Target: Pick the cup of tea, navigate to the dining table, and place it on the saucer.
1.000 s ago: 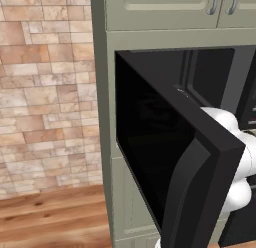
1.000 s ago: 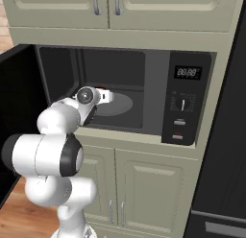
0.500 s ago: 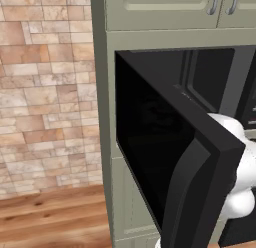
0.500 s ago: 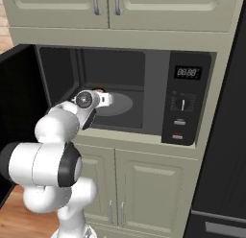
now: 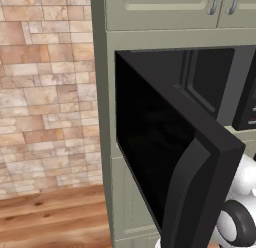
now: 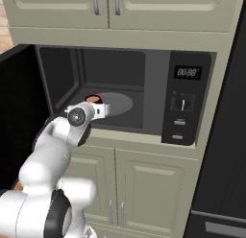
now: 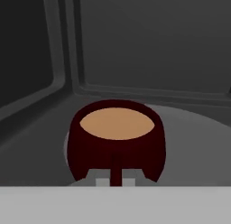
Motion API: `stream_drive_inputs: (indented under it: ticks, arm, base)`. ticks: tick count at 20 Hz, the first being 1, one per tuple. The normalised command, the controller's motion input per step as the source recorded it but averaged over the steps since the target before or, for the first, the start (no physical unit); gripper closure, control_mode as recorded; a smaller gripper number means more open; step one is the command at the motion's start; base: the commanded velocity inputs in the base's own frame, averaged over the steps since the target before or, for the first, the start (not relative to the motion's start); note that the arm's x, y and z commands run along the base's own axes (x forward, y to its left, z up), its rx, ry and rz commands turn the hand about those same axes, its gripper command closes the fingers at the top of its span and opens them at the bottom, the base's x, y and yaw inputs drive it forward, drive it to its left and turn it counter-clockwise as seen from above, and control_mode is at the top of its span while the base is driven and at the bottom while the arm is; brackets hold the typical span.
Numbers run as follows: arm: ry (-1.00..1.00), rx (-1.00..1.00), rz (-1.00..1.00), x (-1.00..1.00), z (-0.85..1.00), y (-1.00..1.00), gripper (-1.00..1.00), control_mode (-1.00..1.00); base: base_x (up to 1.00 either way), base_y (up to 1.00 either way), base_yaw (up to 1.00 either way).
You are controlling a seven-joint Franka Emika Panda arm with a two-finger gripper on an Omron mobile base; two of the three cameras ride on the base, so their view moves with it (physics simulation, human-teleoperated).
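Fingers (image 6: pixel 102 110) in the open black built-in microwave (image 6: pixel 144 95) hold the small round dark maroon cup of tea (image 7: pixel 116 144) by its handle and draw it back toward the opening. Inside the microwave, the cup is held upright by the left edge of the pale round turntable plate (image 6: pixel 120 103), so a level pull probably keeps the tea from spilling.

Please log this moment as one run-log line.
phase: drawing held cup out of open microwave | target: cup of tea, held by handle | gripper: closed on cup handle
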Motion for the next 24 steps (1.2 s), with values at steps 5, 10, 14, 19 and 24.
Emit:
stream_drive_inputs:
  ticks: [5,10,14,19,24]
  arm:
    - [0.00,0.00,0.00,-0.58,0.48,-0.21,1.00,-1.00]
    - [0.00,0.01,0.01,-0.50,0.42,-0.31,1.00,-1.00]
    - [0.00,0.01,0.03,-0.48,0.31,-0.23,1.00,-1.00]
    - [0.00,0.00,0.03,-0.51,0.32,-0.15,1.00,-1.00]
    - [0.00,0.00,0.02,-0.53,0.38,-0.15,1.00,-1.00]
  base:
    - [0.00,0.00,0.00]
    - [0.00,0.00,0.00]
    - [0.00,0.00,0.00]
    - [0.00,0.00,0.00]
    - [0.00,0.00,0.00]
